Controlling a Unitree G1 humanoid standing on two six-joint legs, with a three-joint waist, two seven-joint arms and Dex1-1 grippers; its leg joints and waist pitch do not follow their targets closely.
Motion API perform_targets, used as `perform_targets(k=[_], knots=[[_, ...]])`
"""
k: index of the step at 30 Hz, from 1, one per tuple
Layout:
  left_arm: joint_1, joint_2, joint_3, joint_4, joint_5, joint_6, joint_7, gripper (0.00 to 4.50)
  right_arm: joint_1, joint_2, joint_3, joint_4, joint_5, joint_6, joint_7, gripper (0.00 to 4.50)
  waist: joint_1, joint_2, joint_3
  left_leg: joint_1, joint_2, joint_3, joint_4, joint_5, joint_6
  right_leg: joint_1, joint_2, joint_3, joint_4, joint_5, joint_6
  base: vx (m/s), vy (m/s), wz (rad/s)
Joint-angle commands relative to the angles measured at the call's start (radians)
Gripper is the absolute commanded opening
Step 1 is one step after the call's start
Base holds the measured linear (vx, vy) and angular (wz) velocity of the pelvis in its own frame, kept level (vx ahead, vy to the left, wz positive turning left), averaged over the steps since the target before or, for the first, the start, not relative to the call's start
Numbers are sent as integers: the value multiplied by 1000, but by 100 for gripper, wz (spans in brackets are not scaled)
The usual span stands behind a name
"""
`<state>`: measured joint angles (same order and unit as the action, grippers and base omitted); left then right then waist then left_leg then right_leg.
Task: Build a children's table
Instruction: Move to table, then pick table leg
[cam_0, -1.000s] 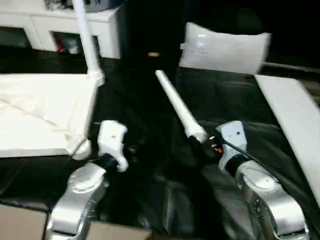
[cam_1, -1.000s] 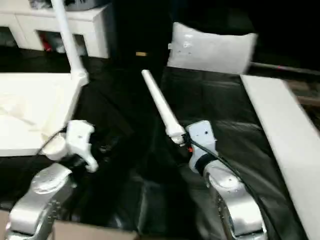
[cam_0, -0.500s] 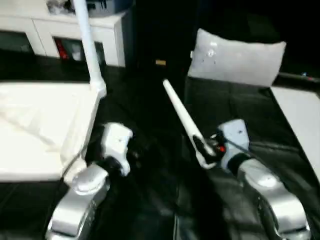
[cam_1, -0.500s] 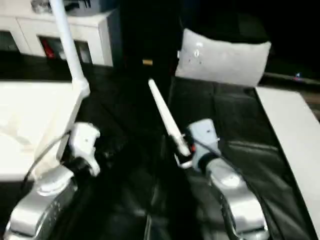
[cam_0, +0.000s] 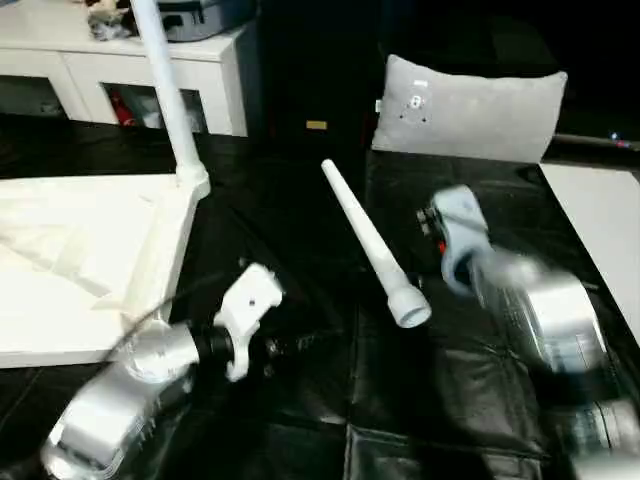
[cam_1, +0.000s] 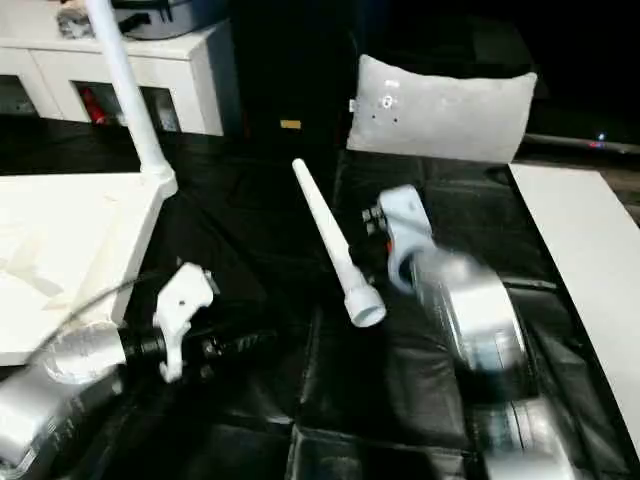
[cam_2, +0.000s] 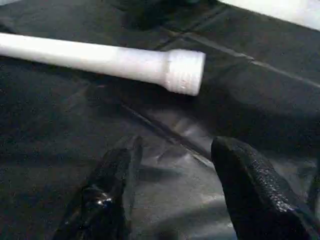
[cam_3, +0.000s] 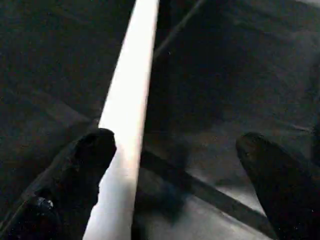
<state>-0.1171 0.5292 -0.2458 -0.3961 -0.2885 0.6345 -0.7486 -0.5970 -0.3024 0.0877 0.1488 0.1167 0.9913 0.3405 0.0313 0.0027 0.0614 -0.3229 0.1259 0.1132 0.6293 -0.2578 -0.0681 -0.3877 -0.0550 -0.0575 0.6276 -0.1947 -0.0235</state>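
The top (cam_0: 70, 260) lies underside up at your left, one leg (cam_0: 165, 90) already upright in its far corner; it looks stiff but bulky, so better leave it flat. The loose leg (cam_0: 370, 245) lies on the black sheet (cam_0: 450, 370) between your arms, probably light, hard and smooth, so take it near the ribbed thick end. Left claw (cam_2: 170, 190) is half open and empty, right claw (cam_3: 175, 160) is wide open, one finger beside the leg.

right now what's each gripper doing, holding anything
Left gripper: open, holding nothing.
Right gripper: wide open above the loose leg, not gripping it.
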Motion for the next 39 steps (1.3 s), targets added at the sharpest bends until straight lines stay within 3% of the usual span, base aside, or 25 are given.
perform_targets(k=[1, 2, 3, 4, 7, 8, 13, 14, 16, 21, 24, 25, 26, 27, 28, 33, 34, 35, 38, 39], knots=[[-7, 16, -9, -14, 0, 15, -25, 258, -29, -8, 23, 51, 14, -11, 44, 450, 7, 3, -49, -25, 65, -15, -85, -116, 28, 48, -87, 63, -96, -403, -160, 0, 0, 0], [-12, 23, -14, -14, 1, 22, -29, 264, -50, -12, 33, 83, 18, -5, 69, 432, 10, 7, -55, -21, 70, -10, -81, -75, 28, 45, -85, 60, -86, -306, -189, 0, 0, 0], [-16, 28, -18, -14, 2, 25, -30, 266, -73, -13, 36, 120, 28, -1, 96, 421, 10, 1, -60, -26, 73, -4, -78, -29, 35, 50, -84, 56, -76, -211, -216, 0, 0, 0], [-17, 29, -20, -14, 2, 26, -30, 266, -85, -13, 37, 140, 30, -1, 104, 414, 13, 3, -64, -34, 75, -5, -76, 24, 41, 56, -85, 54, -64, -128, -239, 0, 0, 0], [-22, 32, -27, -15, -1, 36, -31, 266, -129, -13, 37, 206, 35, 10, 129, 389, 17, 4, -70, -38, 74, -2, -70, 74, 53, 55, -84, 51, -54, -28, -271, 0, 0, 0], [-23, 34, -30, -17, -5, 42, -32, 266, -143, -19, 48, 228, 33, 14, 147, 380, 21, -1, -68, -39, 76, 1, -70, 80, 61, 55, -85, 51, -53, -16, -275, 0, 0, 0], [-24, 33, -48, -28, -2, 55, -35, 266, -191, -52, 117, 316, 4, 41, 217, 339, 30, -6, -59, -36, 82, 6, -76, -21, 34, 50, -90, 49, -69, -202, -246, 0, 0, 0], [-26, 33, -49, -27, -2, 55, -36, 266, -194, -56, 123, 322, 3, 43, 223, 339, 30, -6, -59, -36, 82, 6, -76, -21, 34, 50, -90, 49, -69, -202, -246, 0, 0, 0], [-29, 32, -51, -27, -3, 57, -37, 266, -203, -62, 136, 340, 3, 48, 243, 319, 32, -7, -57, -37, 83, 10, -77, -43, 22, 48, -91, 50, -77, -259, -216, 0, 0, 0], [-35, 32, -53, -26, -6, 61, -38, 266, -204, -79, 167, 349, 12, 60, 293, 275, 33, -8, -58, -38, 87, 16, -78, -44, 18, 46, -89, 49, -79, -282, -193, 0, 0, 0], [-34, 31, -55, -26, -6, 63, -39, 266, -200, -83, 182, 347, 12, 63, 315, 257, 33, -11, -59, -39, 88, 20, -77, -34, 17, 46, -89, 49, -77, -271, -191, 0, 0, 0], [-34, 30, -57, -25, -5, 63, -39, 266, -198, -84, 187, 351, 11, 61, 325, 251, 32, -16, -59, -39, 88, 21, -78, -31, 18, 44, -88, 49, -78, -269, -191, 0, 0, 0], [-33, 30, -58, -25, -5, 64, -38, 266, -198, -84, 190, 357, 10, 58, 333, 239, 34, -12, -59, -38, 89, 21, -78, -33, 18, 43, -89, 48, -77, -274, -191, 0, 0, 0], [-32, 29, -59, -27, -5, 68, -36, 266, -197, -83, 192, 384, 8, 46, 350, 226, 33, -19, -59, -38, 89, 21, -78, -34, 19, 44, -89, 48, -78, -279, -190, 0, 0, 0], [-32, 29, -59, -27, -5, 68, -36, 266, -197, -83, 192, 384, 8, 46, 350, 219, 34, -16, -59, -38, 89, 21, -77, -34, 20, 43, -91, 48, -77, -280, -193, 0, 0, 0], [-29, 23, -43, -27, -14, 85, -24, 266, -192, -76, 167, 420, 3, 20, 331, 192, 35, -17, -58, -36, 91, 21, -79, -49, 9, 41, -91, 48, -79, -290, -192, 0, 0, 0], [-31, 21, -40, -22, -14, 84, -23, 266, -187, -79, 163, 409, 4, 18, 328, 190, 35, -12, -58, -36, 90, 21, -79, -52, 7, 40, -90, 48, -79, -290, -192, 0, 0, 0], [-32, 19, -38, -18, -14, 82, -22, 266, -185, -79, 160, 404, 4, 15, 326, 190, 34, -16, -58, -36, 91, 21, -80, -58, 6, 41, -89, 48, -80, -292, -190, 0, 0, 0], [-64, -41, 10, 31, -30, 85, 29, 266, -145, -86, 75, 324, 24, -19, 278, 189, 39, -15, -59, -35, 89, 23, -78, -48, 2, 41, -88, 49, -81, -277, -185, 0, 0, 0], [-76, -60, 26, 50, -26, 83, 55, 294, -130, -78, 28, 301, 40, -55, 254, 188, 44, -16, -61, -31, 89, 26, -77, -45, 0, 39, -87, 50, -82, -268, -184, 0, 0, 0]])
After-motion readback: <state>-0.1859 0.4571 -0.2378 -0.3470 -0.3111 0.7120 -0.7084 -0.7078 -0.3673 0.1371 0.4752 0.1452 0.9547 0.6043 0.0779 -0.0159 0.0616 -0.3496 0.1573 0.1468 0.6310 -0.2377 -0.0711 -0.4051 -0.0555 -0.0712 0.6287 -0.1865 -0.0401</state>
